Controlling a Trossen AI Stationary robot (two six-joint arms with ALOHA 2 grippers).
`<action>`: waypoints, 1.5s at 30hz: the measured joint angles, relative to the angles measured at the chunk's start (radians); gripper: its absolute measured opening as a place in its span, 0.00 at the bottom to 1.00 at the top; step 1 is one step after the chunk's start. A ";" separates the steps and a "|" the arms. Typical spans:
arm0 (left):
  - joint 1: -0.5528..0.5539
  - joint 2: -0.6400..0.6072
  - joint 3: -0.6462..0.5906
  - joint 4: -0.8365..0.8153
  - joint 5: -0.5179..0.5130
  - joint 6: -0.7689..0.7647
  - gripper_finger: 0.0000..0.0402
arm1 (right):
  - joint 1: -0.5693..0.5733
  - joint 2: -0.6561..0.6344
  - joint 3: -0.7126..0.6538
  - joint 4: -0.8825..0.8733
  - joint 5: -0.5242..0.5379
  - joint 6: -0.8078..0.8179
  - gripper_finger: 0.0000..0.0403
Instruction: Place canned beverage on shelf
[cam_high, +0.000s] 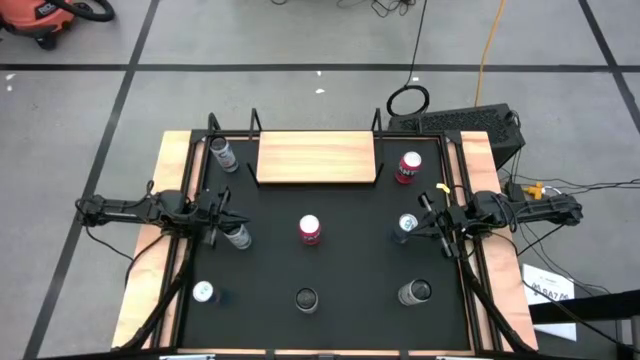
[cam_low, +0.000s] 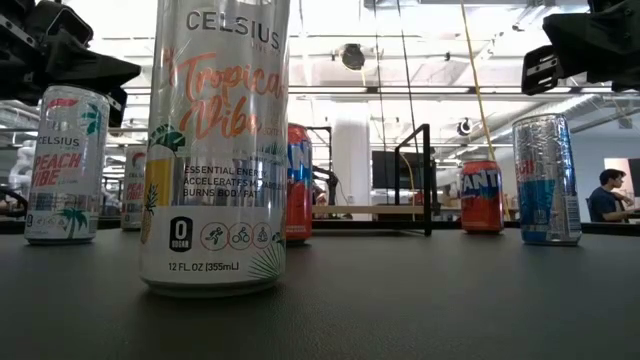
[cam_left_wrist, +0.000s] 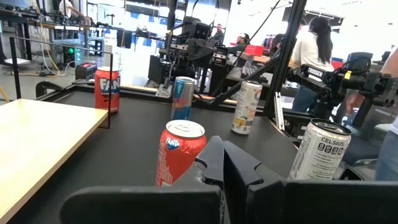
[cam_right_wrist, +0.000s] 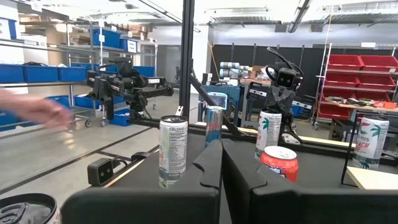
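Observation:
The shelf (cam_high: 316, 158), a light wooden board with thin black posts at its ends, lies at the far middle of the black mat (cam_high: 350, 270). Several cans stand upright on the mat: a red one (cam_high: 310, 230) in the middle, a red one (cam_high: 408, 167) right of the shelf, a silver one (cam_high: 222, 153) left of it. My left gripper (cam_high: 226, 214) is shut and level at the mat's left edge, beside a silver can (cam_high: 238, 236). My right gripper (cam_high: 430, 214) is shut at the right edge, beside a blue-and-silver can (cam_high: 406, 226). Neither holds anything.
Three more cans stand along the near edge (cam_high: 204, 292), (cam_high: 306, 299), (cam_high: 415, 292). A black frame (cam_high: 230, 132) rims the mat on a wooden table. A person's blurred hand (cam_right_wrist: 37, 112) shows beyond the table in the right wrist view. People sit in the room behind.

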 joint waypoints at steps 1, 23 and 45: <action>0.000 0.000 0.000 0.000 0.000 0.000 0.00 | 0.000 0.000 0.000 0.000 0.003 0.000 0.00; 0.005 0.001 -0.004 0.175 -0.315 0.033 0.00 | 0.000 0.022 0.049 0.343 0.699 0.396 0.00; 0.005 0.055 0.123 0.387 -0.654 -0.394 0.00 | -0.002 0.492 0.440 0.313 0.842 0.304 0.00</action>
